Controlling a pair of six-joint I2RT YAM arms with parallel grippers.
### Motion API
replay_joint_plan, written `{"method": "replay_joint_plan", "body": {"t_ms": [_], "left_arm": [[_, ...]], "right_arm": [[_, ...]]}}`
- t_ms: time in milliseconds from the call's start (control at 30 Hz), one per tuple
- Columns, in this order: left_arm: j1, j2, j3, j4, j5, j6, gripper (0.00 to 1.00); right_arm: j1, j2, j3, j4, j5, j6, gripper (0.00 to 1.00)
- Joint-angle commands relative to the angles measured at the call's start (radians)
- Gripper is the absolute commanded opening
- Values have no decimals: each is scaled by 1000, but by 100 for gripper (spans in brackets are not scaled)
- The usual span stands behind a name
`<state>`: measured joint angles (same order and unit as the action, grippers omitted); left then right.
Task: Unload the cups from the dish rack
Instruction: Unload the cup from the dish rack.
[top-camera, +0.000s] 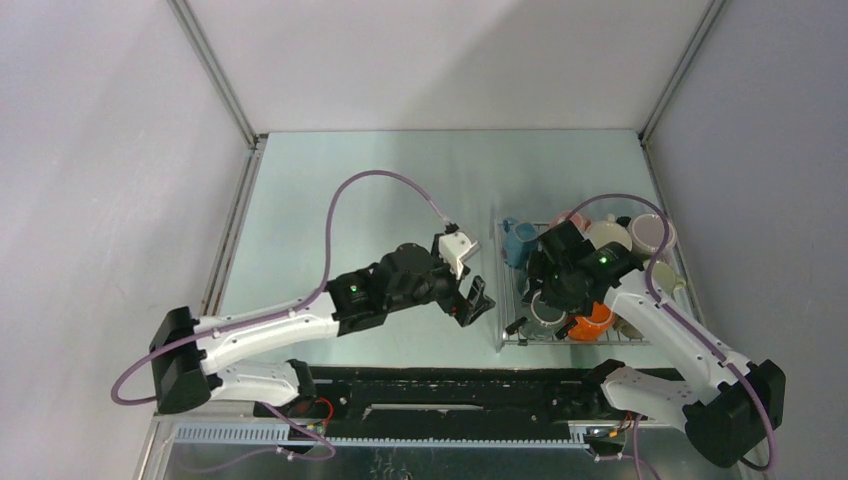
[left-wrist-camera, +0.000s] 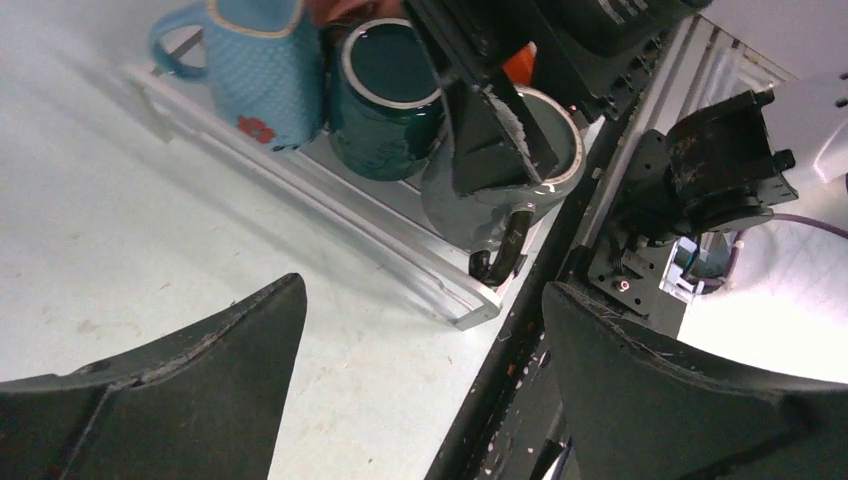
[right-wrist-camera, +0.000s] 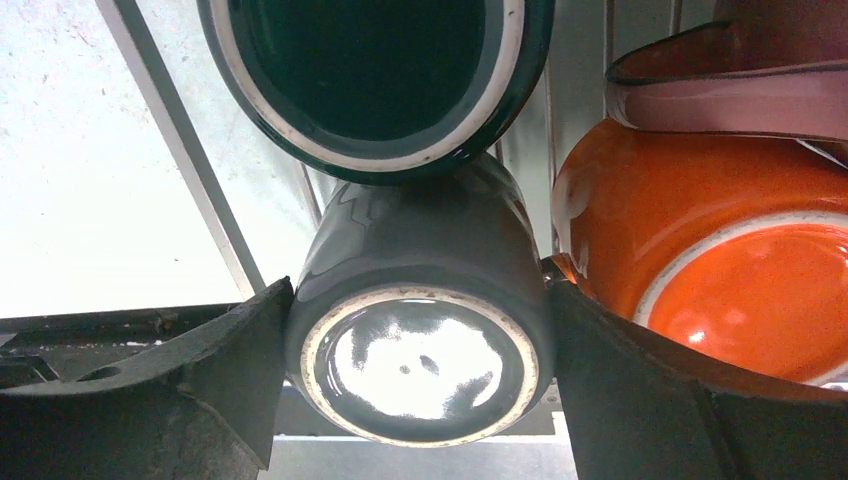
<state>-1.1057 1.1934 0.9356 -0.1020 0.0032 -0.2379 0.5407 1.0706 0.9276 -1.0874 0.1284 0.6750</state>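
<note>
The dish rack (top-camera: 503, 290) lies at the right of the table, packed with cups. My right gripper (top-camera: 545, 300) reaches down into its near left corner. There its two fingers press on opposite sides of a grey cup (right-wrist-camera: 420, 300), whose round base faces the right wrist camera. A dark teal cup (right-wrist-camera: 380, 70) touches the grey one on its far side. An orange cup (right-wrist-camera: 700, 240) lies to the right. My left gripper (top-camera: 475, 300) is open over bare table just left of the rack, with nothing between its fingers (left-wrist-camera: 230, 370).
A pale blue cup (left-wrist-camera: 262, 70), the teal cup (left-wrist-camera: 385, 95) and the grey cup (left-wrist-camera: 470, 205) line the rack's left rim (left-wrist-camera: 400, 255). Pink and cream cups (top-camera: 650, 235) fill the rack's far right. A pink cup (right-wrist-camera: 730, 100) lies above the orange one. Walls enclose the table.
</note>
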Motion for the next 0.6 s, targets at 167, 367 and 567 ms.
{"method": "replay_joint_plan", "body": {"t_ms": [167, 367, 567], "left_arm": [[-77, 80, -76, 288, 32, 84, 92], [-115, 136, -70, 327, 29, 130, 89], [-120, 158, -119, 423, 28, 141, 87]], "right_arm": [[-13, 7, 77, -23, -11, -33, 52], [-13, 15, 93, -45, -1, -40, 51], [-15, 12, 95, -55, 2, -43, 50]]}}
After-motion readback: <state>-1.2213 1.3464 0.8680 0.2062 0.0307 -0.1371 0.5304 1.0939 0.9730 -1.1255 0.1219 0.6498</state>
